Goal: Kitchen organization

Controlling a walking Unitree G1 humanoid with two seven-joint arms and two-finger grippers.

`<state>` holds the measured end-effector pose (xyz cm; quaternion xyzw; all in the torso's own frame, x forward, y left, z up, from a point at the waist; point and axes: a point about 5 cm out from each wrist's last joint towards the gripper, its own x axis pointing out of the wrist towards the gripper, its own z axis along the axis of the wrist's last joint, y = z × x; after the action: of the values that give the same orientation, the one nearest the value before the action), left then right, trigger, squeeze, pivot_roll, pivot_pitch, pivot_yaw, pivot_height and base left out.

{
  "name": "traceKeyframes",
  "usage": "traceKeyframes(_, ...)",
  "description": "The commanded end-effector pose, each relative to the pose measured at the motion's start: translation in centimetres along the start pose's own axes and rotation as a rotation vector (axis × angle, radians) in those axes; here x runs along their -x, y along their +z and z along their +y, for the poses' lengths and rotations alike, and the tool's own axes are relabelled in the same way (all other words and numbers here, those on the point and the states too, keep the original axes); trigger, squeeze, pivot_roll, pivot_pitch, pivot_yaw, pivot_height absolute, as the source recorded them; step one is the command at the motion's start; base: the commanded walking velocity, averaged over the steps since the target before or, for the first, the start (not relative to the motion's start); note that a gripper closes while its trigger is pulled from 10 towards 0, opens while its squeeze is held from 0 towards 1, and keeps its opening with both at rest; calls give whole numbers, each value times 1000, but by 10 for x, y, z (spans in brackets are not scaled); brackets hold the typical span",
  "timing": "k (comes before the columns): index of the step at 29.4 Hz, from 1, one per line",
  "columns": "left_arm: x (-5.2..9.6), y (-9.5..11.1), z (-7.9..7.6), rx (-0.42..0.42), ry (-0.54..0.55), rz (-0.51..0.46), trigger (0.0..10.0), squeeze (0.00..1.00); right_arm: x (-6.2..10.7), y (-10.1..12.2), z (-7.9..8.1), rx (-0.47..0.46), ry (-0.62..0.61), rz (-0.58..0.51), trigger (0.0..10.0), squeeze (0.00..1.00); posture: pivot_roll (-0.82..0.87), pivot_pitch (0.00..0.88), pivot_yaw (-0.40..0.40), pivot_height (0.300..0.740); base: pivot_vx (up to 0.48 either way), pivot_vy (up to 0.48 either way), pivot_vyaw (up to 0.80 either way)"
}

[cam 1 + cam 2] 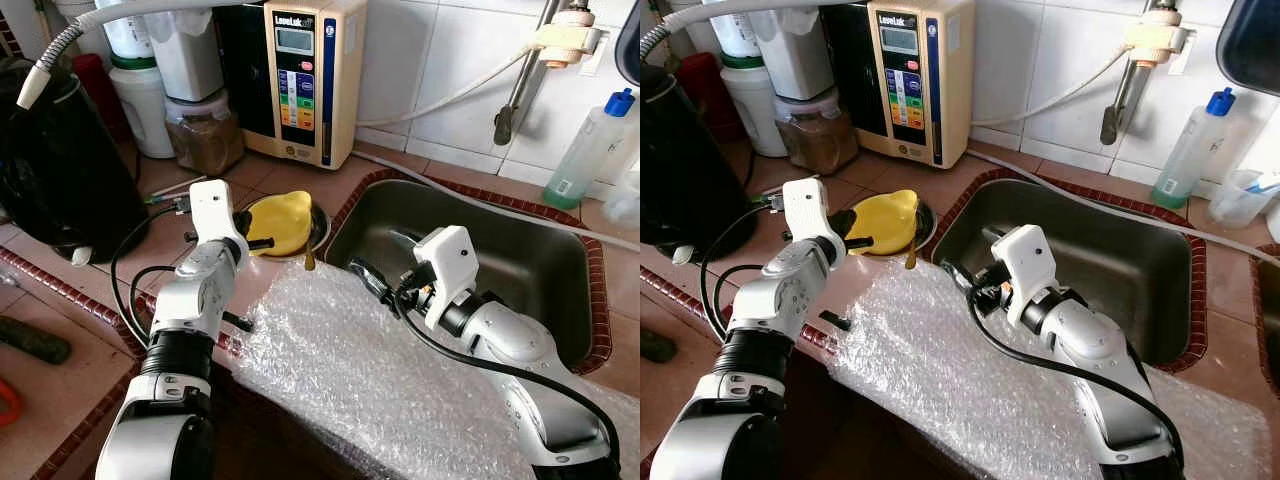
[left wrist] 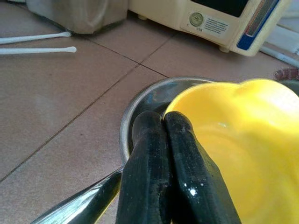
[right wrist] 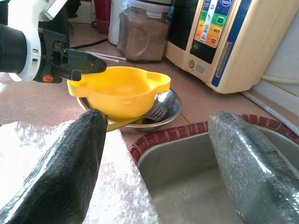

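We see the left gripper [image 3: 86,65] clamped on the rim of the yellow bowl [image 1: 280,220], which seems tilted in a steel dish [image 3: 166,116] beside the sink [image 1: 520,260]. Our right gripper [image 1: 372,280] gapes wide.

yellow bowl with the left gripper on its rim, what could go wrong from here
The left gripper pinches only the edge of the yellow bowl, so it may tilt or slip as it lifts. The bowl sits in a steel bowl with a fork; those could drag along or clatter toward the sink.
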<state>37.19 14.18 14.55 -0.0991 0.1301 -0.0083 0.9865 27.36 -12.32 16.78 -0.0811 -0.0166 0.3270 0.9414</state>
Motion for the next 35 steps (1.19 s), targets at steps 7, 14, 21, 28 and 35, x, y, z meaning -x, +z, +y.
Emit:
traceKeyframes(7, 5, 30, 6, 9, 41, -207, 0, 0, -2, 2, 0, 8, 0, -8, 10000, 0, -3, 0, 23, 740, 0, 0, 0)
traceKeyframes(14, 12, 41, -2, -42, -3, -301, 0, 0, -7, 1, 0, -3, -5, -13, 10000, 0, 7, 0, 16, 740, 0, 0, 0)
traceKeyframes(21, 7, 30, 14, -24, 55, -211, 10000, 1000, -9, 0, -1, -2, -12, -17, 10000, 0, 10, 0, 14, 740, 0, 0, 0)
traceKeyframes(28, 2, 29, 12, 28, 36, -153, 10000, 1000, -11, 0, 2, 9, -5, -17, 10000, 0, -5, 0, 9, 740, 0, 0, 0)
traceKeyframes(35, 1, 31, 17, 21, 49, -163, 10000, 1000, -10, -2, 1, 7, -21, -18, 10000, 0, -13, 0, 17, 740, 0, 0, 0)
